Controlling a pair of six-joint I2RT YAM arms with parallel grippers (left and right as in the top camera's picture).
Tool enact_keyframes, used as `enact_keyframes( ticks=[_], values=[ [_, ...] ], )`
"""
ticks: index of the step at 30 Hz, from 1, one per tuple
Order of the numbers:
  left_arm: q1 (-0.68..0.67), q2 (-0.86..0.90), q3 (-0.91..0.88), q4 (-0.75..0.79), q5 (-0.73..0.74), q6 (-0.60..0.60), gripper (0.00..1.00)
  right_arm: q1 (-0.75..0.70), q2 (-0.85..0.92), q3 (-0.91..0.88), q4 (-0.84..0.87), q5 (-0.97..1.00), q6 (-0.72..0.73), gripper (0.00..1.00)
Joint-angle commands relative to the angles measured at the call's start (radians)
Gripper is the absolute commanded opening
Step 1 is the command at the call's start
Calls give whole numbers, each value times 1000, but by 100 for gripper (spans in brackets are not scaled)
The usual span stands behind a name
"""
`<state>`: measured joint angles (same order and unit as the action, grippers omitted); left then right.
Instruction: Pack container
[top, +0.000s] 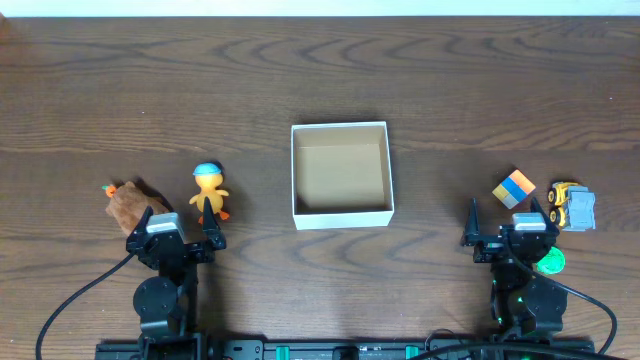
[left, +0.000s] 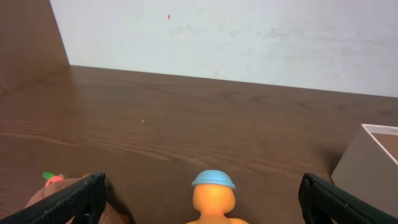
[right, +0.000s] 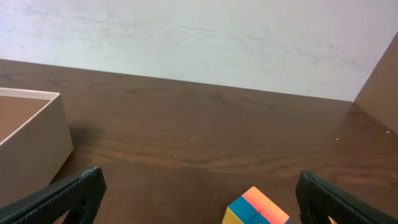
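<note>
The container (top: 341, 213), a square white box with a tan inside, sits empty at the table's middle; its corner shows in the left wrist view (left: 367, 163) and the right wrist view (right: 31, 140). An orange duck toy with a blue cap (top: 209, 191) stands left of it, just ahead of my open left gripper (top: 177, 222), centred between the fingers in the left wrist view (left: 212, 198). A colourful cube (top: 514, 189) lies ahead of my open right gripper (top: 506, 218) and shows in the right wrist view (right: 257, 208).
A brown plush toy with an orange-green tip (top: 127, 199) lies at the far left, by the left finger (left: 53, 186). A yellow-grey toy truck (top: 572, 207) sits at the far right. A green round thing (top: 551, 262) lies beside the right arm.
</note>
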<state>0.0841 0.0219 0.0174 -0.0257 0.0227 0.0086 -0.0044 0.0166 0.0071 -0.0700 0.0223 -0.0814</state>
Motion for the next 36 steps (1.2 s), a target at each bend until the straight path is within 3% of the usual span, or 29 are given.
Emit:
enact_keyframes(
  ticks=[1, 23, 29, 32, 34, 36],
  values=[
    [5, 2, -13, -45, -16, 17, 98, -3, -10, -2, -5, -3, -10, 99],
    [5, 2, -13, -45, -15, 17, 98, -2, -10, -2, -2, -58, -8, 99],
    [5, 2, -13, -45, -11, 14, 98, -2, -10, -2, 4, -60, 193, 99],
    [5, 2, -8, -41, -11, -108, 98, -2, -10, 3, -2, -87, 294, 99],
    [5, 4, 19, -79, 18, -261, 98, -2, -9, 31, -23, -93, 283, 99],
    [5, 18, 63, -152, 50, -277, 98, -2, 1, 87, -71, -77, 225, 99]
  ],
)
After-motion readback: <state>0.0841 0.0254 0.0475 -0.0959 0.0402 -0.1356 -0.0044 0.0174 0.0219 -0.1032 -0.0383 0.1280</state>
